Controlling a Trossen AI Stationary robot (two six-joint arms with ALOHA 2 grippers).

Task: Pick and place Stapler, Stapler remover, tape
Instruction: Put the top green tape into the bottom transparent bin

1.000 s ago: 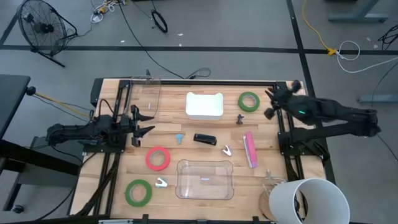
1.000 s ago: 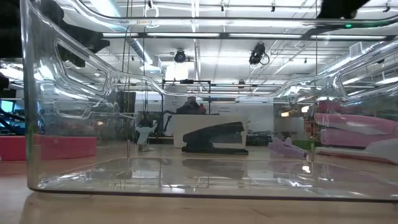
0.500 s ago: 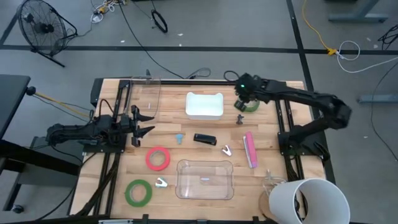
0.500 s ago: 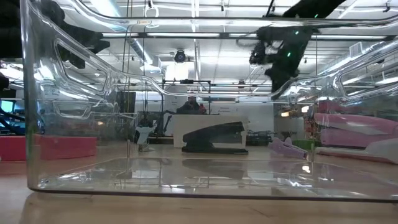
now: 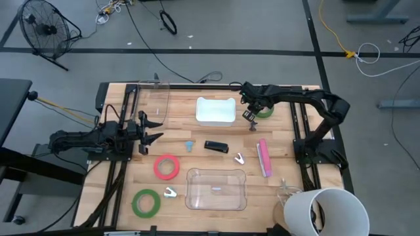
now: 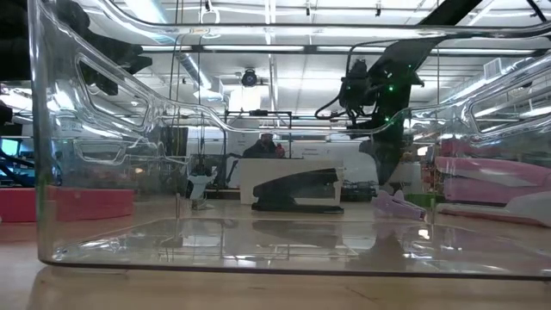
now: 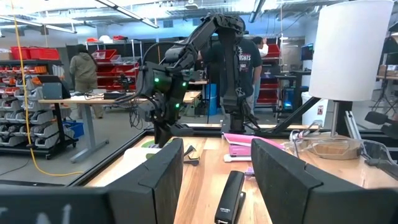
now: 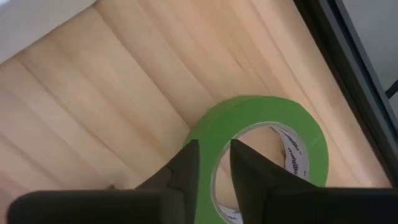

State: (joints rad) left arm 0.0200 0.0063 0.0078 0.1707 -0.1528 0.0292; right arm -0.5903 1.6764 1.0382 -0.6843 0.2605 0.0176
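My right gripper (image 5: 251,115) points down over a green tape roll (image 5: 268,110) at the table's far right, hiding part of it. In the right wrist view its fingers stand narrowly open (image 8: 214,149) over the near side of the roll's wall (image 8: 292,124). A black stapler (image 5: 216,147) lies mid-table and a pink stapler (image 5: 264,157) to its right. A red tape roll (image 5: 167,166) and a second green one (image 5: 146,202) lie flat at the near left. Small stapler removers (image 5: 253,124) (image 5: 189,145) lie around. My left gripper (image 5: 152,129) waits open at the left edge. My right gripper comes at the green roll from above, its fingertips (image 8: 186,165) over the ring's wall (image 8: 208,134). I cannot tell whether they touch it. The roll lies flat on the table.
A white tray (image 5: 216,111) stands at the far middle, just left of my right gripper. A clear box (image 5: 216,188) sits near the front edge, another clear box (image 5: 154,101) at the far left, and a white lampshade on a stand at the near right corner.
My right arm has swung from the table's far right corner toward the left and come down over the green tape roll, tipping from nearly level to pointing steeply down. Nothing on the table has moved.
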